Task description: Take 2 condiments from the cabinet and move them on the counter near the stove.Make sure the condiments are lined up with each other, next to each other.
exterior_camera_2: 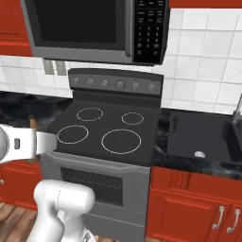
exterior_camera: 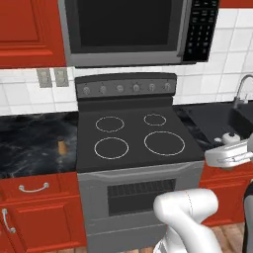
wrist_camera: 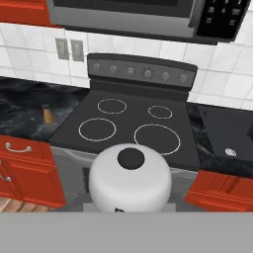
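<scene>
One small brown condiment (exterior_camera: 62, 147) stands upright on the black counter (exterior_camera: 29, 143), just left of the stove (exterior_camera: 133, 133). The hand view shows the same condiment (wrist_camera: 47, 113) with a dark cap, and in the right base view the condiment (exterior_camera_2: 33, 122) peeks out above my arm. The red cabinet (exterior_camera: 24, 29) hangs at the upper left, its panelled front facing me. A white part of my arm (exterior_camera: 231, 154) reaches in from the right edge, level with the stove's front. My gripper's fingers are hidden, so I cannot tell its state or whether it holds anything.
A grey microwave (exterior_camera: 128, 29) hangs over the stove. Right of the stove lies a black sink (exterior_camera_2: 203, 137) with a faucet (exterior_camera: 242, 89). Red drawers (exterior_camera: 34, 190) run under the counter. Two wall outlets (exterior_camera: 52, 77) sit above the left counter.
</scene>
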